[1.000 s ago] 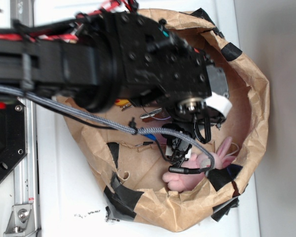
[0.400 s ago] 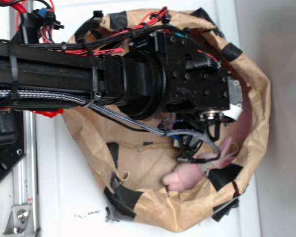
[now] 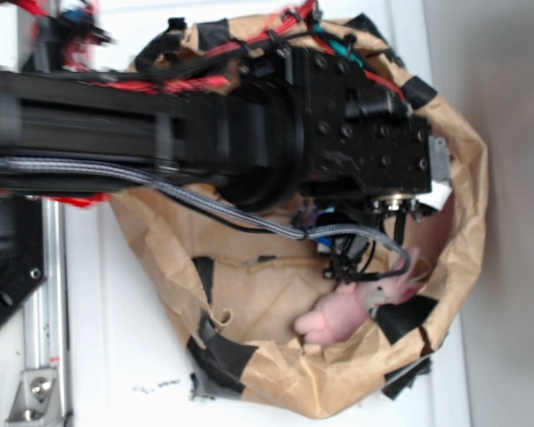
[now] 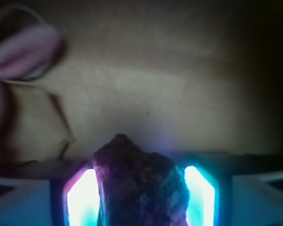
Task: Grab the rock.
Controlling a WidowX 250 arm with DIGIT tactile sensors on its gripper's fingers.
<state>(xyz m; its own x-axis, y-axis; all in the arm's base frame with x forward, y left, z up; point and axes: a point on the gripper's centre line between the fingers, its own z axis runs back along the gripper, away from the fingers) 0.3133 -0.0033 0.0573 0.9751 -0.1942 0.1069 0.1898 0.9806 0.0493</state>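
Note:
In the wrist view the rock (image 4: 141, 188), dark, lumpy and jagged, fills the space between my two glowing fingers (image 4: 82, 197), and its tip pokes out past them. My gripper (image 4: 140, 200) is shut on the rock, just above the brown paper floor. From the exterior view the gripper (image 3: 349, 262) hangs under the black wrist inside the paper bag (image 3: 467, 178), close to the pink plush. The rock itself is hidden there by the arm and cables.
A pink plush toy (image 3: 334, 318) lies at the bag's lower side and shows blurred at the upper left of the wrist view as plush toy (image 4: 19, 52). The bag's taped paper walls ring the gripper. A grey braided cable (image 3: 249, 218) hangs across.
The arm has swung and moved right, deeper toward the bag's right wall. The gripper now sits closer to the pink plush's ears. The small items on the bag floor are hidden.

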